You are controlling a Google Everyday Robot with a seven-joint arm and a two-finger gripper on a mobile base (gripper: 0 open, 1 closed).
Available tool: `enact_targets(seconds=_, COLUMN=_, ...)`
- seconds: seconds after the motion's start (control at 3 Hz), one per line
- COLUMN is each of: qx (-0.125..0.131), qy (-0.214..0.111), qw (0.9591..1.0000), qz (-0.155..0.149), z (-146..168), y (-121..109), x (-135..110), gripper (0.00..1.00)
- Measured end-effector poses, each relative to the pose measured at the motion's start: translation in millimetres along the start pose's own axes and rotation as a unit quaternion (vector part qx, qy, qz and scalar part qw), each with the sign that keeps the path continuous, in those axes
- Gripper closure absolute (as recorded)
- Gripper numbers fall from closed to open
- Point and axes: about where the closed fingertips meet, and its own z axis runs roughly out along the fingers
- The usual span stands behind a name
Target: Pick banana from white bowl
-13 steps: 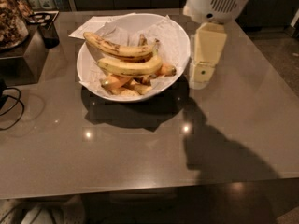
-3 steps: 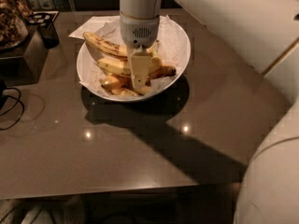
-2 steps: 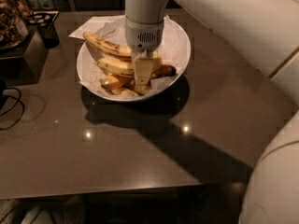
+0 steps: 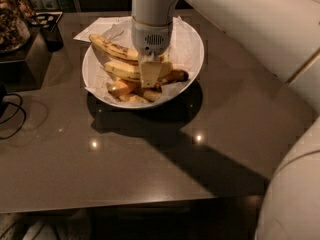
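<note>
The white bowl, lined with crinkled white paper, stands at the back middle of the dark table. The plump yellow banana lies across its middle, below a slimmer spotted banana. Small orange-yellow cut pieces lie at the bowl's front. My gripper reaches straight down into the bowl and sits right of the plump banana's middle, with its right end showing past the gripper. The arm's white body crosses the upper right of the view.
A dark box and a glass jar stand at the back left. A black cable lies on the table's left side. A white paper sheet sticks out behind the bowl. The table's front edge runs along the bottom.
My gripper has moved from the right of the bowl to over it and come down onto the bananas. In the last second it barely moved.
</note>
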Motion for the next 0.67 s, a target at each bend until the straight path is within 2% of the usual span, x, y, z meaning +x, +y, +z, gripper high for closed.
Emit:
enact_targets(seconds=0.33, qx=0.018, qy=0.006, qw=0.9998, qz=0.001, z=-12, y=5, x=-7, gripper=1.0)
enact_targets(seconds=0.67, qx=0.04, qy=0.018, qw=0.999, qz=0.009, z=-38, y=26, x=-20, gripper=1.0)
